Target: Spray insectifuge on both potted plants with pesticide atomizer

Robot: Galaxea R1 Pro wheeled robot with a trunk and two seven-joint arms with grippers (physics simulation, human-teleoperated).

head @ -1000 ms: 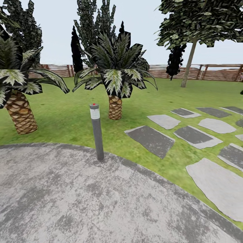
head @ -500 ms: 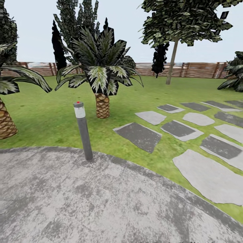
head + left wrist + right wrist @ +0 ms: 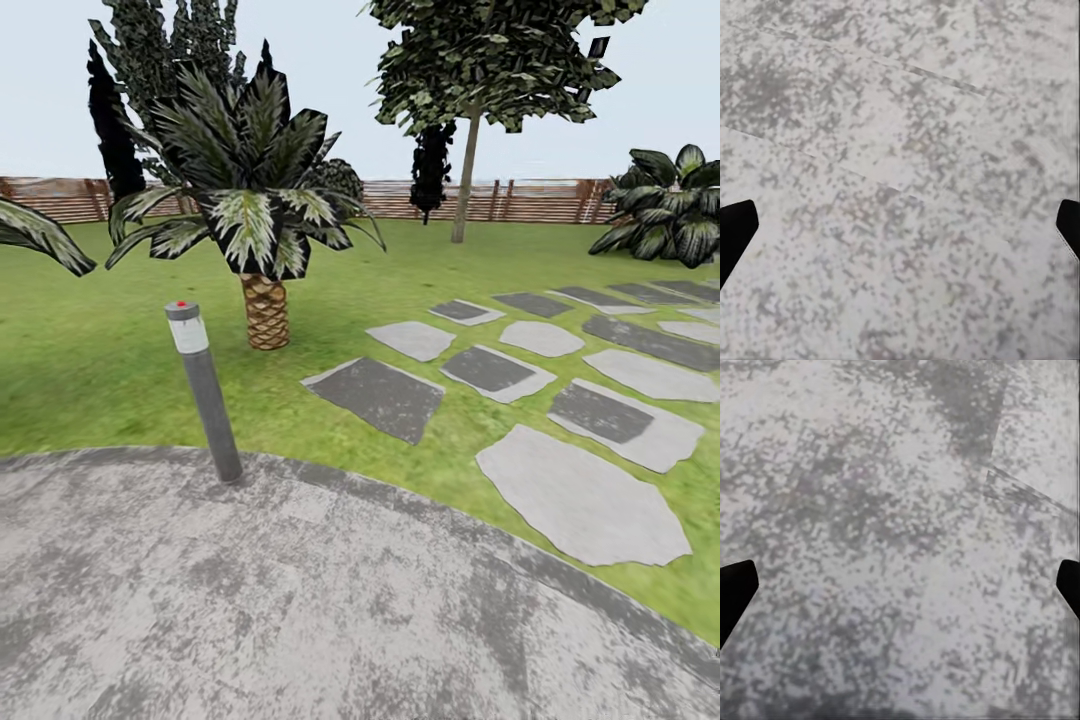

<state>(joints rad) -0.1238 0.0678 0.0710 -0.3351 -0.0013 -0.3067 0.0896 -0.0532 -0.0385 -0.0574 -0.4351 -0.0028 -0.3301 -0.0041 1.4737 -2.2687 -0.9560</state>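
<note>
The garden spreads ahead in the head view: green lawn (image 3: 100,350), grey stepping stones (image 3: 580,500) and a brown slat fence (image 3: 540,200) at the back. The pesticide atomizer and the potted plants are out of view. My left gripper (image 3: 900,232) is open over speckled grey paving, its black fingertips (image 3: 733,236) at the picture's two sides. My right gripper (image 3: 900,592) is open too, above the same kind of paving, with nothing between its fingertips (image 3: 735,592).
I stand on a round grey paved patio (image 3: 300,600). A grey bollard lamp (image 3: 207,400) with a small red dot on top stands at its rim. Behind it is a palm with a scaly trunk (image 3: 265,310), a tree (image 3: 462,180) and a dark leafy bush (image 3: 665,205).
The head view has swung to the right: lamp, palm and stones sit further left in the picture, and the dark bush has come in at the right. Nothing in the garden itself moved.
</note>
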